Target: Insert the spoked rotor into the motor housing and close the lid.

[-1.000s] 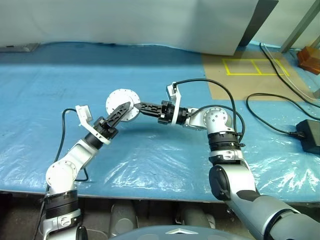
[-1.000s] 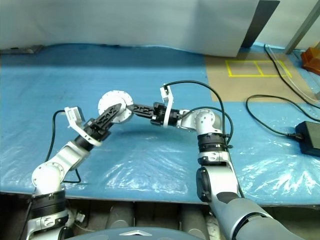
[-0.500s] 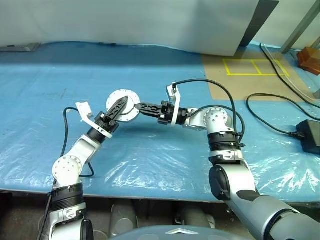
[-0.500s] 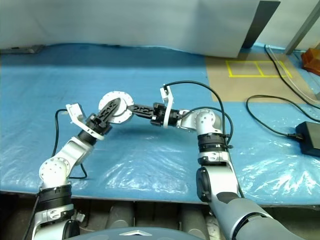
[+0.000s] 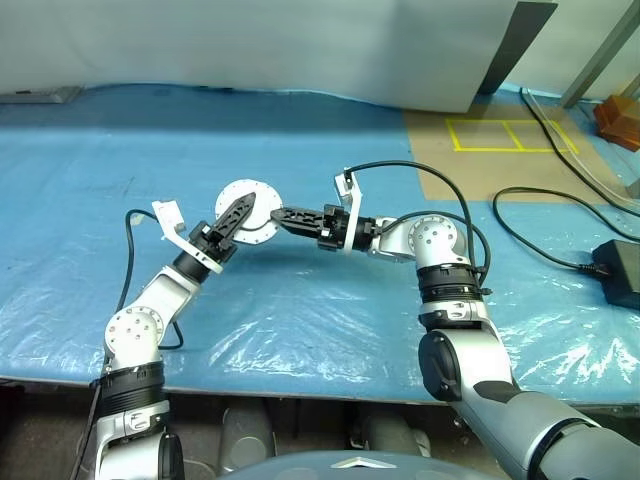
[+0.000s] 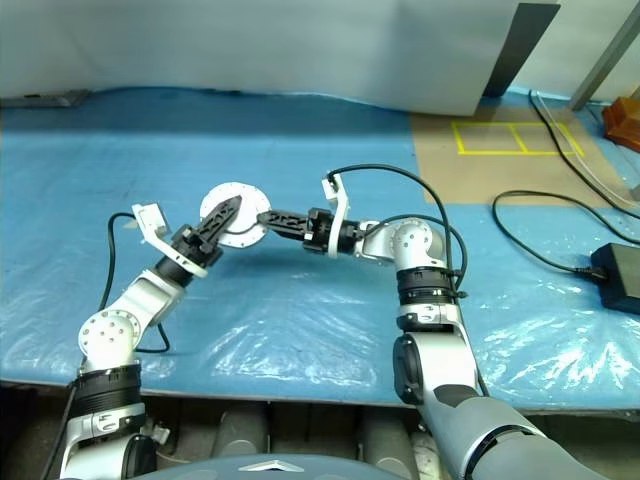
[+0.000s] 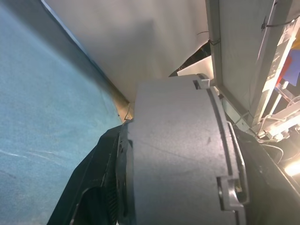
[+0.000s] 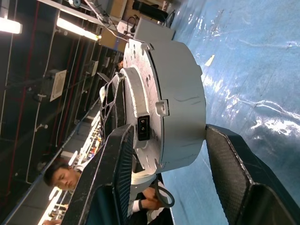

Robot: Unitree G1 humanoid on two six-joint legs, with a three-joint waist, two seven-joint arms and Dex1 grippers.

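- motor housing: squat pale-grey metal cylinder w/ flanged round end plate, held up off the blue sheet, axis roughly upright.
- Sits betw. both grippers: left gripper fingers across its plate face; right gripper fingers straddle its body, apart from it.

Silver-jointed arms, black latticed tool fingers (black cables looping off wrists).

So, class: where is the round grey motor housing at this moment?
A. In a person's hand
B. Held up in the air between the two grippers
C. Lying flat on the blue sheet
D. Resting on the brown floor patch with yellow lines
B: the motor housing is up off the blue sheet, with the left gripper and right gripper meeting at it.
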